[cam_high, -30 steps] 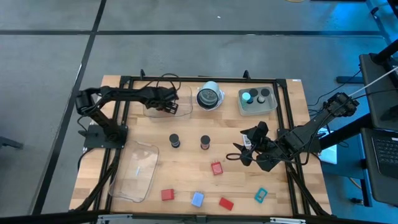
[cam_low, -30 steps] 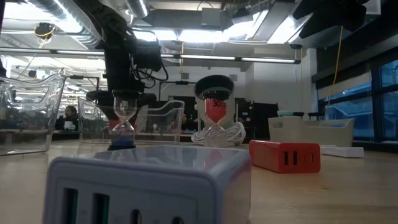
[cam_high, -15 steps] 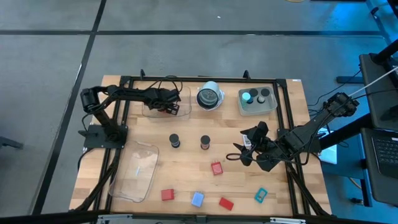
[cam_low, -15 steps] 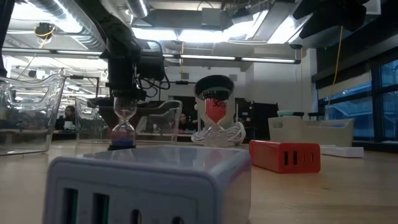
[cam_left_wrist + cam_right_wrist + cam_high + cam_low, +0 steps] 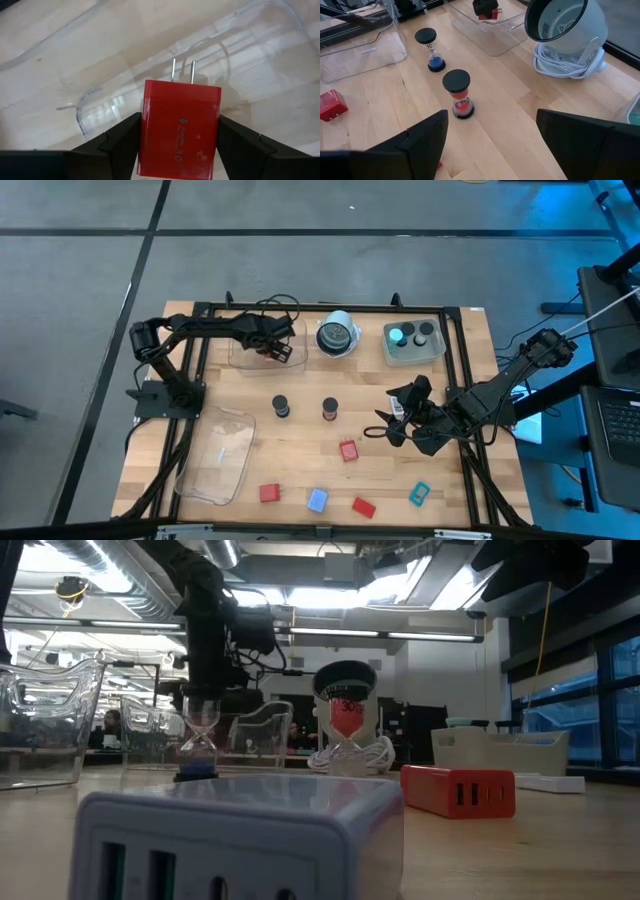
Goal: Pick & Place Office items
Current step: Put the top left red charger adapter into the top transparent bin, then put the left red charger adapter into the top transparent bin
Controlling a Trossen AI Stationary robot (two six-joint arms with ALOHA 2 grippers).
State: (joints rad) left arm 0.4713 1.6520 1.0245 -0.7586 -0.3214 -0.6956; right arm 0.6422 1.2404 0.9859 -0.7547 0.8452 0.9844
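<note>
My left gripper (image 5: 270, 343) is over the clear tray (image 5: 290, 360) at the table's far side, shut on a red charger block (image 5: 180, 131) with two metal prongs. The block also shows red in the right wrist view (image 5: 486, 10). My right gripper (image 5: 392, 425) hovers open at the table's right, with nothing between its fingers (image 5: 491, 120). Two black-capped sand timers (image 5: 281, 407) (image 5: 329, 409) stand upright mid-table. Red blocks (image 5: 348, 450) (image 5: 268, 493) (image 5: 363, 506), a pale-blue block (image 5: 317, 500) and a teal one (image 5: 418, 494) lie flat near the front edge. My left gripper pinches the red block's two long sides (image 5: 146, 135) between its two fingers (image 5: 122, 142), at the end away from the prongs. The fingers come from above, slanting steeply down. The block hangs with its prongs (image 5: 182, 70) pointing sideways over the clear tray's floor.
A round white, black-rimmed object with a coiled cord (image 5: 338, 336) stands beside the tray. A tray at the far right (image 5: 440, 350) holds a teal cap and black pieces. Another clear tray (image 5: 220, 455) lies at the near left. Black frame rails (image 5: 330, 308) border the table.
My left gripper has risen a little and shifted toward the table's right over the far clear tray, rolling slightly, with the red block still between its fingers.
</note>
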